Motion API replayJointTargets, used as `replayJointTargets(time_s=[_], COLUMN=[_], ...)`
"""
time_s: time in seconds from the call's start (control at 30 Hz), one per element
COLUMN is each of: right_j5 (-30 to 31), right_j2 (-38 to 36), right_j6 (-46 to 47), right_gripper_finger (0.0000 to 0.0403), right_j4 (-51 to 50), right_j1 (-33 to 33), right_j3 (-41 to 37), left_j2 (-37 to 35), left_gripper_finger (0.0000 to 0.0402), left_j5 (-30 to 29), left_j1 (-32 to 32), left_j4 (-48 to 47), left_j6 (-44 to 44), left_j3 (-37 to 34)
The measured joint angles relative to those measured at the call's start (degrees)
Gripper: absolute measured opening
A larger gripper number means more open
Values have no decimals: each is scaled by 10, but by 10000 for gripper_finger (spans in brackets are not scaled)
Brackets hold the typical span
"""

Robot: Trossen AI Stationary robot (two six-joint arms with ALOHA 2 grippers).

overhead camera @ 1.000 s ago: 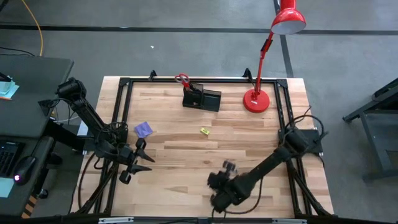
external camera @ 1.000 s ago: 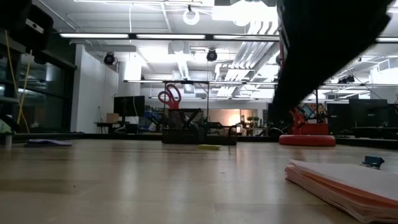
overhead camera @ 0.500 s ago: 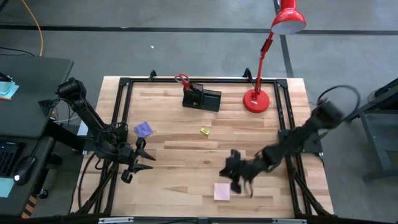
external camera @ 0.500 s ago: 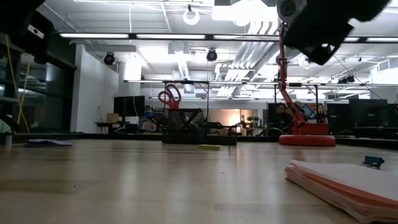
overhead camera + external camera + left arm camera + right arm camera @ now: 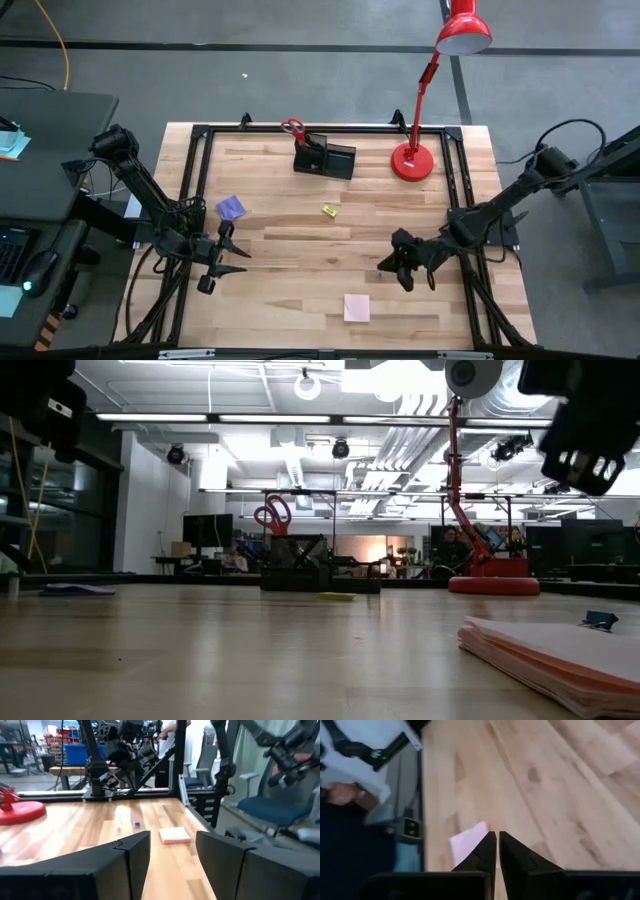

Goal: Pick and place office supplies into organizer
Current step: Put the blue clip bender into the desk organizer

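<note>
While my right pincer (image 5: 392,268) hangs above the surface (image 5: 300,210) near its right edge, fingers nearly touching and holding nothing, the pink note pad (image 5: 356,307) lies by the near edge. My left pincer (image 5: 236,256) waits parted and empty at the left edge. I see the organizer (image 5: 324,157), scissors (image 5: 292,128) upright in it, at the far edge; open wood lies between.

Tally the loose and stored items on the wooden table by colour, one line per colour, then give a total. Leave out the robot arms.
Red: 2, the desk lamp and the scissors standing in the organizer
Black: 1, the organizer
Purple: 1, the purple note pad
Pink: 1, the pink note pad
Yellow: 1, the small yellow piece
Blue: 1, the small binder clip
Total: 7
</note>
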Motion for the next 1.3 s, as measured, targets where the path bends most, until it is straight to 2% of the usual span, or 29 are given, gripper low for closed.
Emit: replayJointTargets(time_s=[0.23, 0.47, 0.67, 0.9, 1.3], right_j5=[-4, -31, -28, -28, -74], right_j2=[57, 136, 145, 145, 163], right_j6=[-149, -211, -274, -301, -292], right_gripper_finger=[38, 93, 108, 108, 108], right_j4=[-18, -24, -21, -69, -50], right_j1=[19, 26, 22, 5, -18], right_j3=[10, 10, 10, 10, 8], left_j2=[0, 0, 0, 0, 0], left_gripper_finger=[150, 150, 150, 150, 150], left_j5=[-14, -25, -48, -57, -63], left_j1=[0, 0, 0, 0, 0], left_j4=[18, 22, 8, 3, -1], left_j6=[33, -9, -52, -67, -77], left_j3=[0, 0, 0, 0, 0])
